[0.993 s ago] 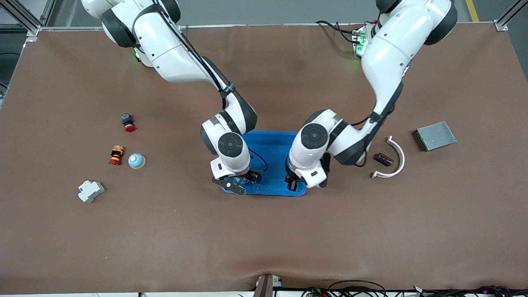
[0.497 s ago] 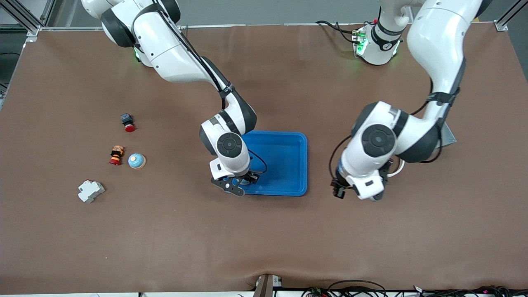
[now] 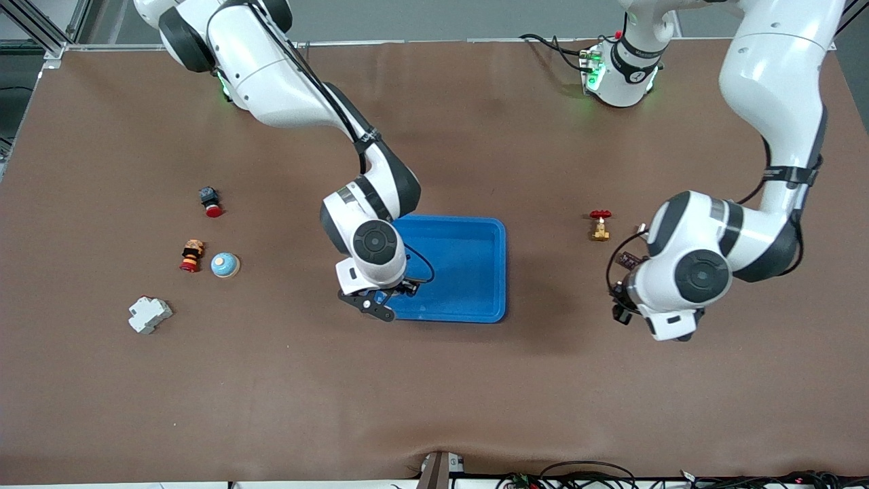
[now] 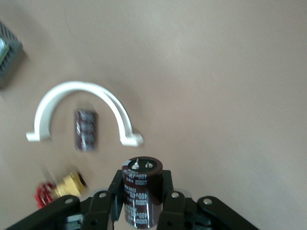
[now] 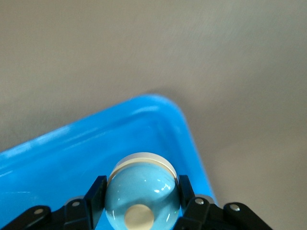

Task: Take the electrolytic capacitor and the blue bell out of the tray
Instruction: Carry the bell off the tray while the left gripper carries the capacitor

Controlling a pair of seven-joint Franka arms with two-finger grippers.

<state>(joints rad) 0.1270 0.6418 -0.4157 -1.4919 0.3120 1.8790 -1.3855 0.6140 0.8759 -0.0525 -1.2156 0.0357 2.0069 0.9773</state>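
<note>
Blue tray (image 3: 468,272) at mid-bench, floor bare in the front view but for the pale blue bell (image 5: 142,191), domed, glossy, cream button on top, clenched in the right hand (image 3: 380,299) over the tray corner nearest the front camera, toward the right arm's end. Dark brown cylindrical capacitor (image 4: 141,190), white print on its sleeve, two pins on its top face, gripped in the left hand (image 4: 141,203), over bare bench away from the tray toward the left arm's end. Under it near the tray-facing side: white curved clip (image 4: 86,110), small dark component (image 4: 86,129), brass valve (image 3: 600,225) with red handle.
</note>
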